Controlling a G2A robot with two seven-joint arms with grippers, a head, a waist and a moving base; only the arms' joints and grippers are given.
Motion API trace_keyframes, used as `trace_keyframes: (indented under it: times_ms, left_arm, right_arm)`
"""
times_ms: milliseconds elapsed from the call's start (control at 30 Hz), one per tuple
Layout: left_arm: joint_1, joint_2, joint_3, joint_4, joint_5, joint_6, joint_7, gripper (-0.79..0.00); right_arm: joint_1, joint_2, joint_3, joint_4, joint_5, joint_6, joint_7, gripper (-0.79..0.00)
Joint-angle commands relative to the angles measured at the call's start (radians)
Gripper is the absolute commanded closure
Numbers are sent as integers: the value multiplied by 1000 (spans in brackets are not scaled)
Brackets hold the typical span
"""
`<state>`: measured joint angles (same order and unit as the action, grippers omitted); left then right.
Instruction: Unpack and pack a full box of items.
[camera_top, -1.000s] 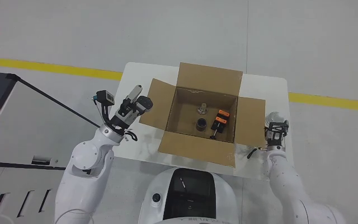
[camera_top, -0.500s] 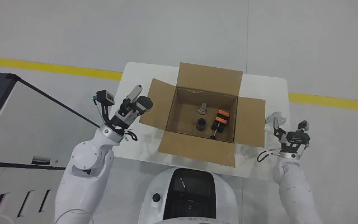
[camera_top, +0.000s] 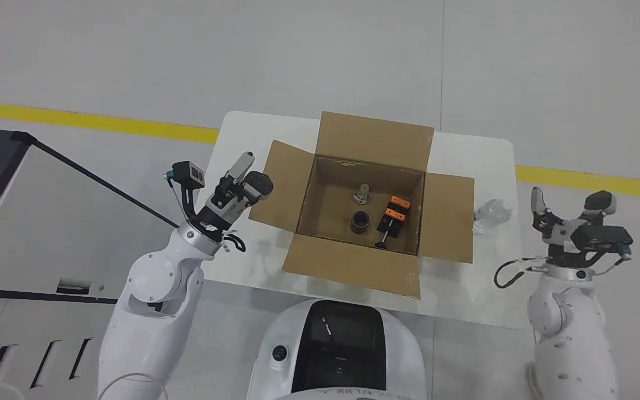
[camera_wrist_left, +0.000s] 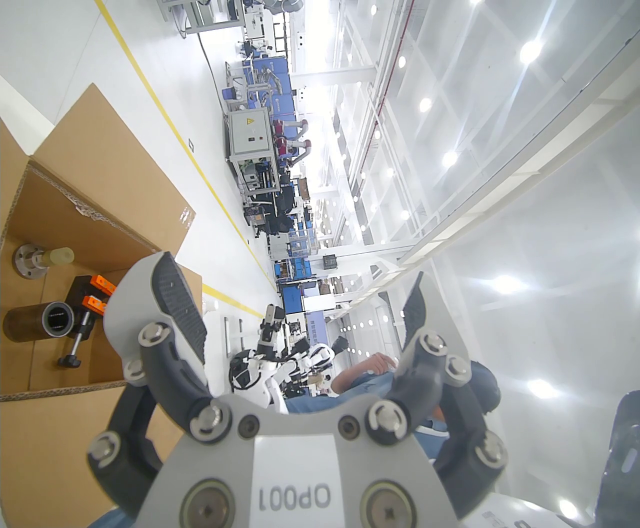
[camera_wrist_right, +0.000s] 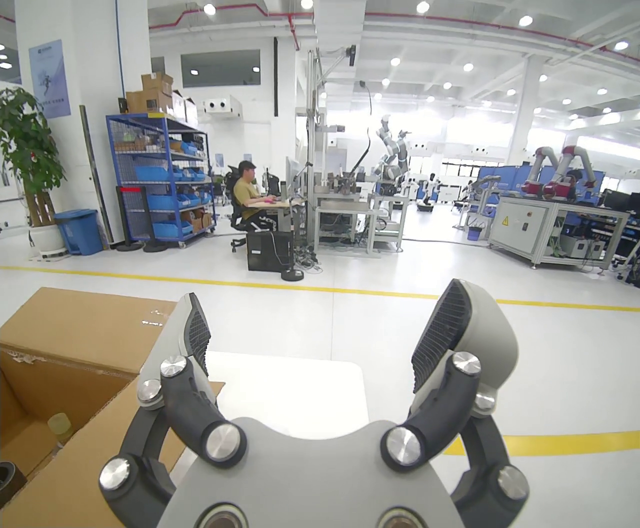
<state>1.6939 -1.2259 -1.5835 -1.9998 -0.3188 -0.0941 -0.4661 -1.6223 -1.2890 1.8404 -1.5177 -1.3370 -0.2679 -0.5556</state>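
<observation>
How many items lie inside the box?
3 in the box: a flanged shaft toward the far wall, a dark cylinder near the middle, a black-and-orange clamp beside it. The walls may hide more.

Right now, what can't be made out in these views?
Top view: clear object beside the cardboard box, too small to identify.
Left wrist view: orange-and-black clamp, partly behind the left gripper.
Right wrist view: dark cylinder, cut off by the picture edge.
</observation>
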Motion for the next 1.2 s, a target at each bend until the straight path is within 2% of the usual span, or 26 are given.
trace_keyframes:
  times_ms: [0,200,367,467,533,1067,1167]
  left_arm:
    - [0,0,0,0,0,0,0,-785]
    - [0,0,0,0,0,0,0,-785]
    - [0,0,0,0,0,0,0,-785]
    - [0,0,0,0,0,0,0,-785]
    - [0,0,0,0,0,0,0,-785]
    - [0,0,0,0,0,0,0,-785]
    - [0,0,0,0,0,0,0,-785]
  right_arm:
    - [3,3,-2,-80,22,-47,128,-785]
    - [94,11,-43,-123,108,-146,384,-785]
    - [111,17,-65,-134,175,-240,477,-785]
    - [72,22,-52,-181,166,-277,482,-785]
    - [50,24,-28,-204,94,-226,437,-785]
    - [50,24,-28,-204,94,-226,437,-785]
    - [67,26,-87,-245,120,-298,510,-785]
